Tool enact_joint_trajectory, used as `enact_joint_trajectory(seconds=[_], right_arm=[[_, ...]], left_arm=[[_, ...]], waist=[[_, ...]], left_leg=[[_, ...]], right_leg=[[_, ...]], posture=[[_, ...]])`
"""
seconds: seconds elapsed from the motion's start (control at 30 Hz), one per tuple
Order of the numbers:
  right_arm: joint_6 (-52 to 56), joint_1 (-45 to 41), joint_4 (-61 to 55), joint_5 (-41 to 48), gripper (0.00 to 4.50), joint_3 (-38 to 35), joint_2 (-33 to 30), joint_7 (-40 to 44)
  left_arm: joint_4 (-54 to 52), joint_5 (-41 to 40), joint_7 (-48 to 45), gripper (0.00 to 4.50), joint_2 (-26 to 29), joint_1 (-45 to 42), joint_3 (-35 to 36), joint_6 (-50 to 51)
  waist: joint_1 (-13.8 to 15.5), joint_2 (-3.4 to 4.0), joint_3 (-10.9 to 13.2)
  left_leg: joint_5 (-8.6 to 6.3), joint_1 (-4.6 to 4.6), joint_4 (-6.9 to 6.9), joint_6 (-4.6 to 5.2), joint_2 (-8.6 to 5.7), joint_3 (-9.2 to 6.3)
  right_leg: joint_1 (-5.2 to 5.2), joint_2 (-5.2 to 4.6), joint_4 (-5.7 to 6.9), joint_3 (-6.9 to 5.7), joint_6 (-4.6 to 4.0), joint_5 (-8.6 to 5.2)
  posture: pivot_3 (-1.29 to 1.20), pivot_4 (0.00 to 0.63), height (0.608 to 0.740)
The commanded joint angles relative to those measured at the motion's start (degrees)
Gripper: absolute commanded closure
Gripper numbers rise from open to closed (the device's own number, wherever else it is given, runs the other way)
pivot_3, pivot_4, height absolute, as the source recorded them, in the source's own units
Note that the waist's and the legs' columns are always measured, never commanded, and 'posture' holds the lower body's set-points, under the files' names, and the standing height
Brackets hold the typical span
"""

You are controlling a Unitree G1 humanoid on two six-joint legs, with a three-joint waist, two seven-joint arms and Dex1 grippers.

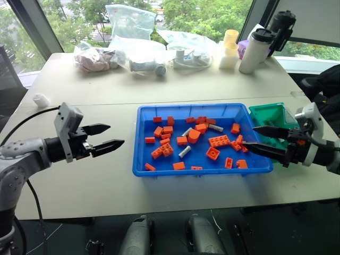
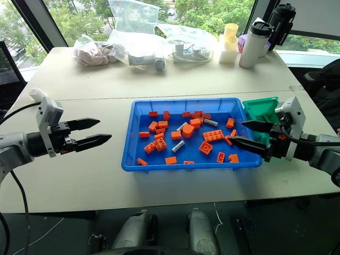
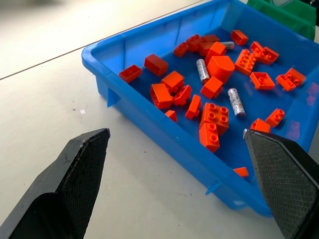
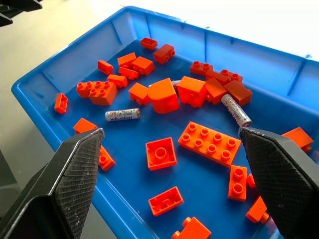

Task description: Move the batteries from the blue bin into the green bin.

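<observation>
Both grippers hung toward the sides of the table (image 1: 90, 180), level with the blue bin. Seen from the head, the left gripper (image 1: 109, 136) had its two black fingers spread wide with nothing between them, hovering above bare tabletop well to the left of the blue bin (image 1: 139, 159) and pointing at it. The right gripper (image 1: 261, 138) also stood with fingers parted and empty, its tips over the bin's right end, just in front of the green bin (image 1: 264, 112).

From the left wrist, both fingers (image 3: 75, 179) framed the bin's left wall and showed two batteries (image 3: 236, 102) lying among orange bricks (image 3: 213, 119), with a third partly hidden farther off. From the right wrist, the fingers (image 4: 70, 179) framed the bin's floor from the other side: one battery lay flat with its printed label readable as text, though too small to make out, and another lay slanted beside a flat eight-stud brick (image 4: 209, 143). A third was tucked behind the larger bricks.

Only the head views gave the layout. The blue bin sat mid-table with the green bin touching or just beside its far right corner; some green pieces could be seen lying in the green bin. Along the far edge of the table lay clear plastic bags (image 1: 130, 37), a white tumbler (image 1: 254, 50), a black bottle (image 1: 281, 26) and a pale yellow cup (image 1: 230, 40).
</observation>
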Motion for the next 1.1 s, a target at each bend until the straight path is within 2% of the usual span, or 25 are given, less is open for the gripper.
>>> enact_joint_trajectory(seconds=[0.03,0.63,0.77,0.9,1.03,1.1], right_arm=[[-0.46,-0.24,-1.38,0.68,0.04,-1.0,0.15,0.19],[-1.55,-1.88,-0.51,-1.34,0.04,1.49,0.52,-0.81],[-1.78,-2.63,-0.78,-3.1,0.04,2.26,0.97,-2.75],[-0.12,-5.38,-1.95,-0.82,0.04,3.49,2.52,-4.33],[1.27,-9.3,-3.18,-1.13,0.04,8.72,4.04,-5.51],[2.33,-12.95,-4.3,-2.75,0.04,14.84,5.68,-6.65]], left_arm=[[-1.17,-0.78,-0.17,0.0,0.82,-0.21,1.96,-0.33],[-1.19,0.62,-1.52,0.0,2.09,0.3,0.77,-1.55],[0.16,3.51,-4.41,0.0,4.54,0.38,-1.11,-3.8],[5.59,7.64,-10.82,0.0,9.93,-4.46,-5.03,-7.63],[8.62,8.97,-18.15,0.0,13.33,-11.28,-10.18,-8.9],[7.24,8.44,-20.23,0.0,12.91,-13.91,-12.66,-8.58]], waist=[[-0.01,0.0,0.0],[-0.03,0.0,0.0],[-0.02,0.0,0.0],[-0.03,0.0,0.0],[-0.1,0.0,0.01],[-0.12,0.01,0.01]], left_leg=[[0.0,0.0,0.0,0.0,0.0,0.0],[0.0,0.0,0.0,0.0,0.0,0.0],[0.0,0.0,0.0,0.0,0.0,0.01],[0.0,0.01,0.0,0.0,-0.01,0.01],[0.0,0.0,-0.01,0.0,-0.01,0.05],[-0.01,-0.03,-0.03,0.02,-0.01,0.07]], right_leg=[[0.0,0.0,0.0,0.0,0.0,0.0],[0.0,0.0,0.0,0.0,0.0,0.0],[0.0,0.01,0.0,0.0,0.0,0.0],[-0.01,0.04,0.0,-0.01,-0.01,0.0],[-0.04,0.06,0.0,0.0,-0.01,-0.01],[-0.08,0.05,-0.02,0.01,-0.01,-0.01]], posture=[[0.0,0.15,0.74],[0.0,0.15,0.74],[0.0,0.15,0.74],[0.0,0.15,0.74],[0.0,0.15,0.74],[0.0,0.15,0.74]])
